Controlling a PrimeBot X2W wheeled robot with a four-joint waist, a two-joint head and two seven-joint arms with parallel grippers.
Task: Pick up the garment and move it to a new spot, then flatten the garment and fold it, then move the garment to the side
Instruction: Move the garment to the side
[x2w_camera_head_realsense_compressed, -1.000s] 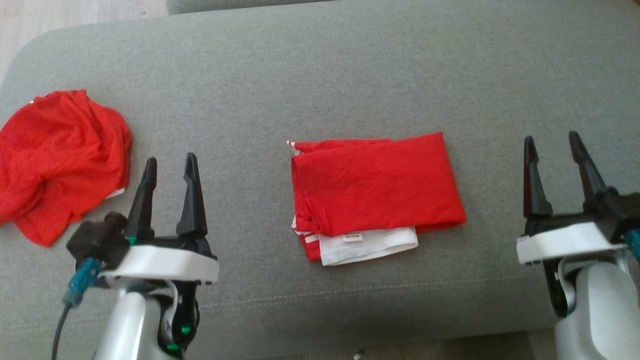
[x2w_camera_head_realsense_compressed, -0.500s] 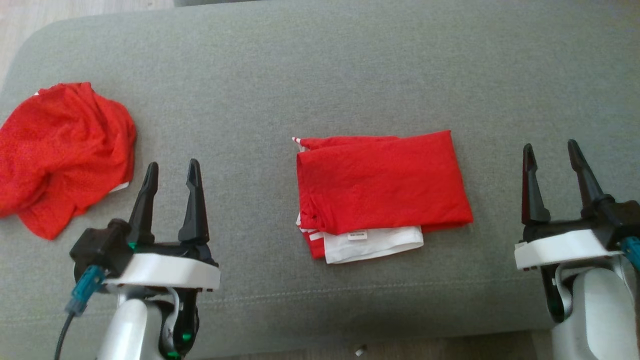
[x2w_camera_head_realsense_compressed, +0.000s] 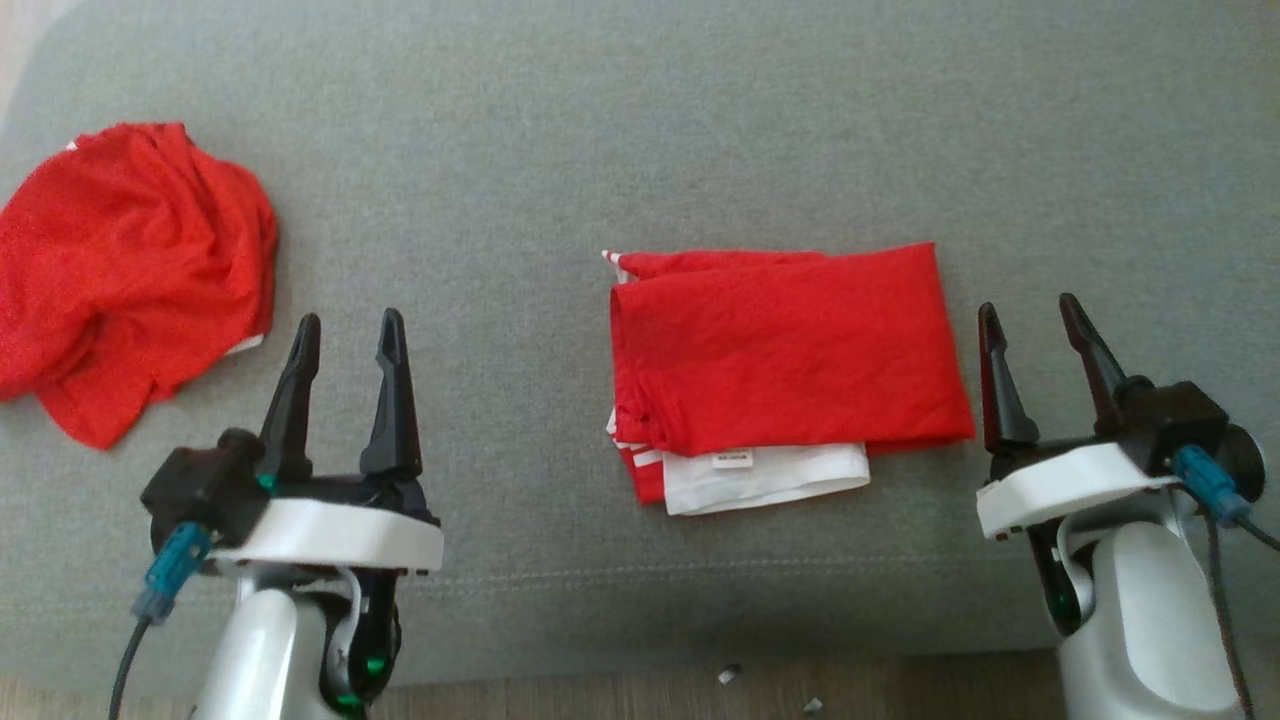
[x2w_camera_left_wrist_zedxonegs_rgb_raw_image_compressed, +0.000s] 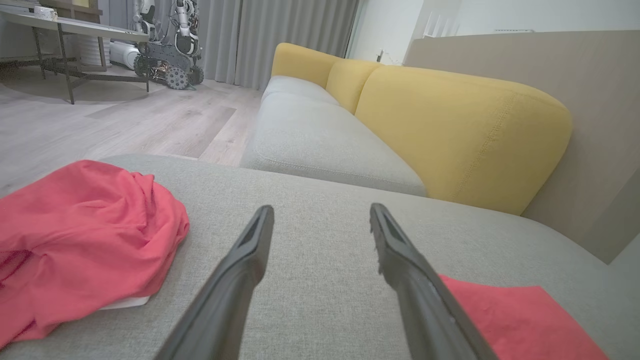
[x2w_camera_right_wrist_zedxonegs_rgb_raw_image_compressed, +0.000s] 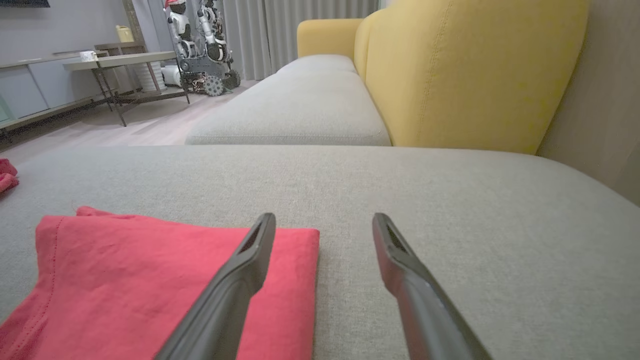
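A folded red garment (x2w_camera_head_realsense_compressed: 790, 350) with a white band and label along its near edge lies flat on the grey sofa cushion (x2w_camera_head_realsense_compressed: 620, 130). It also shows as red cloth (x2w_camera_right_wrist_zedxonegs_rgb_raw_image_compressed: 150, 270) in the right wrist view and as the same folded garment (x2w_camera_left_wrist_zedxonegs_rgb_raw_image_compressed: 520, 320) in the left wrist view. My right gripper (x2w_camera_head_realsense_compressed: 1030, 315) is open, hovering just right of the folded garment's right edge, holding nothing. My left gripper (x2w_camera_head_realsense_compressed: 347, 330) is open above bare cushion, well left of the garment. Its fingers (x2w_camera_left_wrist_zedxonegs_rgb_raw_image_compressed: 250, 250) are spread.
A crumpled red mesh garment (x2w_camera_head_realsense_compressed: 120, 270) lies at the cushion's far left, seen too as a red heap (x2w_camera_left_wrist_zedxonegs_rgb_raw_image_compressed: 85, 230). A yellow sofa back (x2w_camera_right_wrist_zedxonegs_rgb_raw_image_compressed: 470, 65) rises beyond the cushion. Wooden floor (x2w_camera_head_realsense_compressed: 700, 690) runs along the near edge, with small scraps (x2w_camera_head_realsense_compressed: 730, 675).
The head camera has shifted, so the whole scene sits differently. My right gripper has moved left, closer to the folded garment's right edge. The left gripper holds about the same place.
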